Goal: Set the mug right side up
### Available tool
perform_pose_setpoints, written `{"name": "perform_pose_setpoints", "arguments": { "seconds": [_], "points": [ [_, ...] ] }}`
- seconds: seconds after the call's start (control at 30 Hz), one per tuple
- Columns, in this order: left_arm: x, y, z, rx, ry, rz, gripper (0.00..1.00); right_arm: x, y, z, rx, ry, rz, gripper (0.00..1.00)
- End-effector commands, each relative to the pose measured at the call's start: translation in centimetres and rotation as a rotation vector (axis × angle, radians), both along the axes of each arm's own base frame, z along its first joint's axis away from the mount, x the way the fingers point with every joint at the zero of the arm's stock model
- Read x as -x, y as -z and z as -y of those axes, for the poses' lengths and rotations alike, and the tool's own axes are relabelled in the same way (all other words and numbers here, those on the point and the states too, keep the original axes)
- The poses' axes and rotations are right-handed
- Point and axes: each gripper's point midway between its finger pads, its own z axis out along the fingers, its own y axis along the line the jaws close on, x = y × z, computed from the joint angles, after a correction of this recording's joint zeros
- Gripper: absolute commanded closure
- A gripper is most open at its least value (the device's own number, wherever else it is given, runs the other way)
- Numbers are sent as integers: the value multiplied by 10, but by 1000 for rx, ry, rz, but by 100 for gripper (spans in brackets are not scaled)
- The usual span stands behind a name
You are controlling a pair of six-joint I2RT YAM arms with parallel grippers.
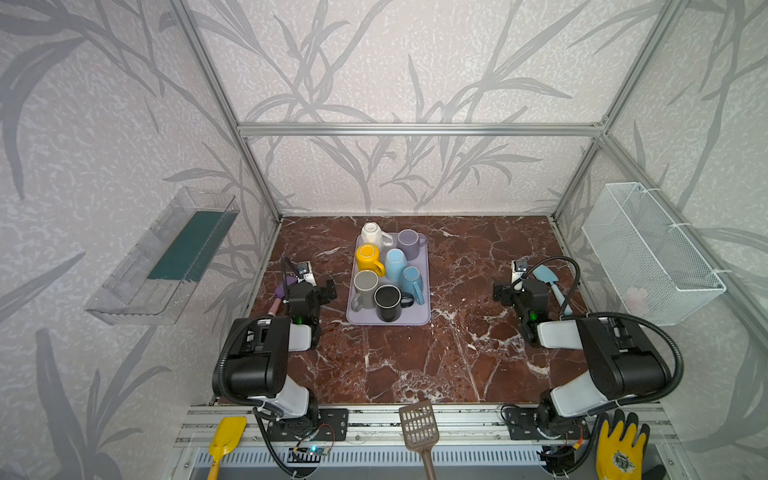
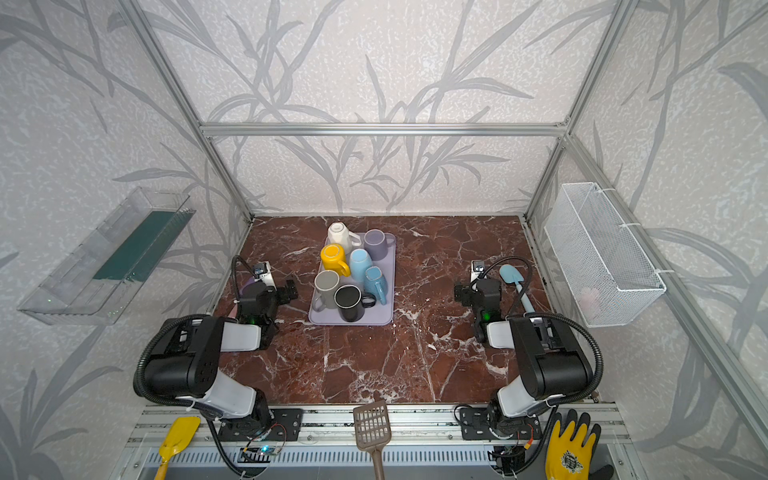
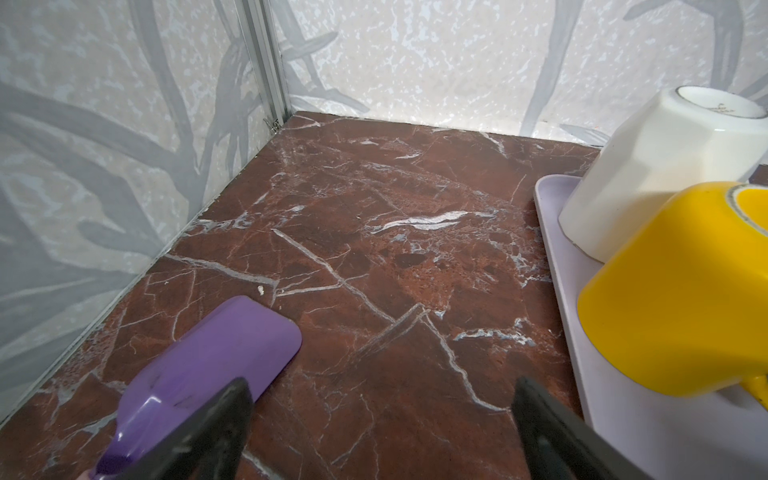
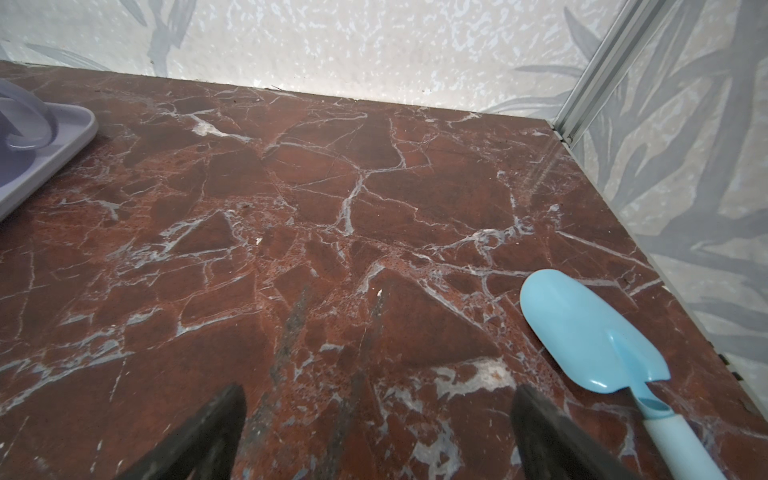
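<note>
- A lavender tray sits mid-tabletop, with seven mugs packed close on it.
- The white mug stands upside down at the tray's far left corner. The left wrist view shows its foot ring on top.
- The yellow mug stands just in front of the white one, and its base also seems to face up.
- The left claw has its jaws spread wide with nothing between them. It is over bare tabletop left of the tray, clear of the mugs.
- The right claw is likewise wide and empty, well to the right of the tray.
- A purple scoop lies beside the left claw and a light blue scoop beside the right claw.
</note>
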Motion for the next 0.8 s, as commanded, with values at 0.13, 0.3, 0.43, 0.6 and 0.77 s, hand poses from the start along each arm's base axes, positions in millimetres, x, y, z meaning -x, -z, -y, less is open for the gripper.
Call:
{"name": "perform_pose_setpoints", "arguments": {
  "seconds": [0.13, 0.3, 0.43, 0.6, 0.77],
  "points": [
    [-7, -5, 9, -17, 54, 5, 1, -1, -11, 1, -9, 12, 45, 1],
    [-5, -20, 6, -17, 38, 5, 1, -1, -12, 1, -8, 11, 47, 1],
    [-2, -39, 7, -33, 28, -6, 1, -3, -23, 5, -10, 43, 76, 1],
    [1, -76, 16, -35, 23, 19, 1, 0, -31, 8, 1, 55, 25, 1],
    [10, -109, 33, 15, 15, -31, 1, 10, -55, 6, -31, 66, -26, 1]
  ]
}}
